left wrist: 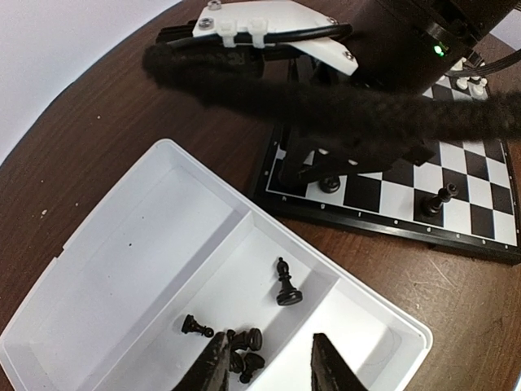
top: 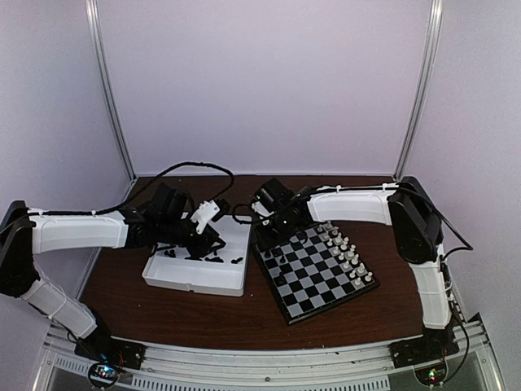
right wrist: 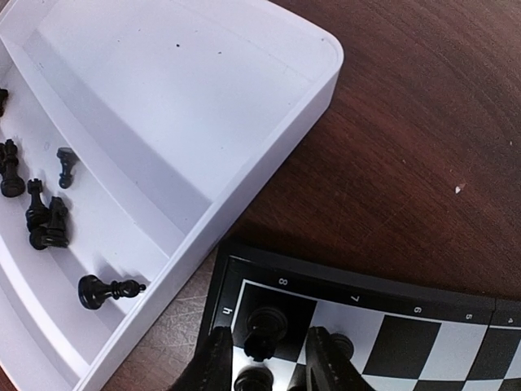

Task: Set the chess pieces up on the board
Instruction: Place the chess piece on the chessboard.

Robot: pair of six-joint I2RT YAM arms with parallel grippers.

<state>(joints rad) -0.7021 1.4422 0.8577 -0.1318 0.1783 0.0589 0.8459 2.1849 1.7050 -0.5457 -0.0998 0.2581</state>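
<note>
Logged right hand (right wrist: 270, 338) low over the chessboard (right wrist: 423, 346), at the corner nearest the tray. Fingers parted either side of a black piece (right wrist: 264, 330) standing upright on the corner square, by the rim marks 8 and H. Saw a sliver of gap on both sides, so read it as free-standing, not gripped. Noted two more black neighbours just beside it: one (right wrist: 342, 349) past the right finger, one (right wrist: 254, 380) nearer the wrist.

Found left hand (left wrist: 270, 346) hovering over the middle compartment of the white tray (left wrist: 122, 269) on the bench (left wrist: 98, 106), open, nothing between its fingers. Spotted a small heap of black pieces (left wrist: 242, 350) just under it, with a taller piece (left wrist: 285, 283) on its side nearby. Noted white pieces (top: 348, 254) ranked along the opposite edge of the board. Judged most of the black side not yet placed.

Risks, as judged:
- Tipping the corner piece on lifting away, through a finger brushing it in so tight a gap.
- Toppling the crowded neighbours the same way.
- Pinching two pieces at once from the heap, given how closely they lie.
- Clashing of the two arms, with tray and board corner just beside each other.
</note>
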